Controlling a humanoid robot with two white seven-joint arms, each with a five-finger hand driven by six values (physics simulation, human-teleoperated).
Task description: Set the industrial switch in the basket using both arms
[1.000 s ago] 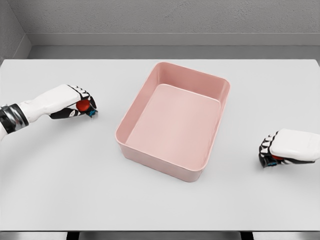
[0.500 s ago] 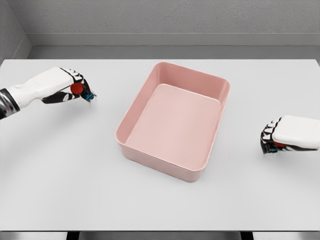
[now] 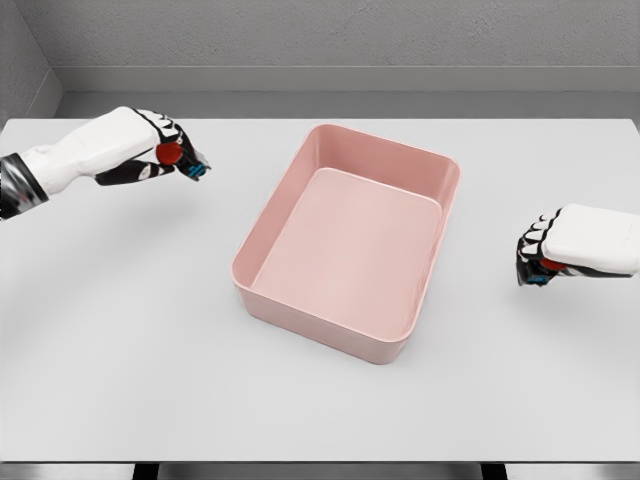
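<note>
Since the earlier frames our left hand [image 3: 140, 150] has climbed away from the tabletop [image 3: 130, 350] and drifted toward its far-left corner, carrying its load along; our right hand [image 3: 575, 255] has risen about as much and kept near the right edge.

From the head view, we see the left hand's fingers clamped on a small industrial switch [image 3: 178, 158], its red knob showing between the fingertips and a blue-and-black piece poking out toward the basket [image 3: 262, 260]. That switch hangs in the air, left of the basket's far-left corner and well apart from its rim.

Our right hand has its fingers curled around a second small red-and-blue part [image 3: 545, 270], mostly hidden under the palm, so we cannot tell much of its shape. It sits between the basket's right wall and the tabletop's right edge, apart from both.

The pink basket lies mid-table, turned at a slant, its interior bare. Open tabletop runs along the near edge and on both sides, giving each arm free room toward the rim.
</note>
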